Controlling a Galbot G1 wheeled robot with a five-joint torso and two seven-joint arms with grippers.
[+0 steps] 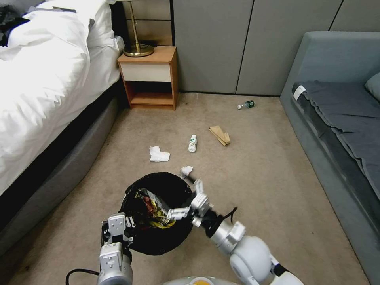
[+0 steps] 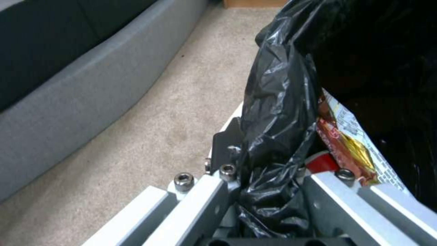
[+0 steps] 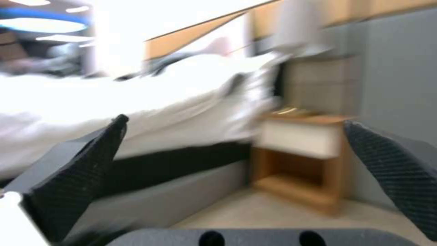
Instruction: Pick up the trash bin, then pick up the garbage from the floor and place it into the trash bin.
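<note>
Litter just beyond the trash bin [image 1: 158,213] — tissue [image 1: 159,154], bottle [image 1: 192,143], paper bag [image 1: 220,135] — looks light and crushable, best pinched mid-body, while the left gripper [image 2: 268,191] clenches the bin's bagged rim and the right gripper [image 1: 189,200] hovers above it, jaws spread.

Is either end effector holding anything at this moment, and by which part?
The left end effector clamps the trash bin by its bag-covered rim. The right end effector is open and empty.
</note>
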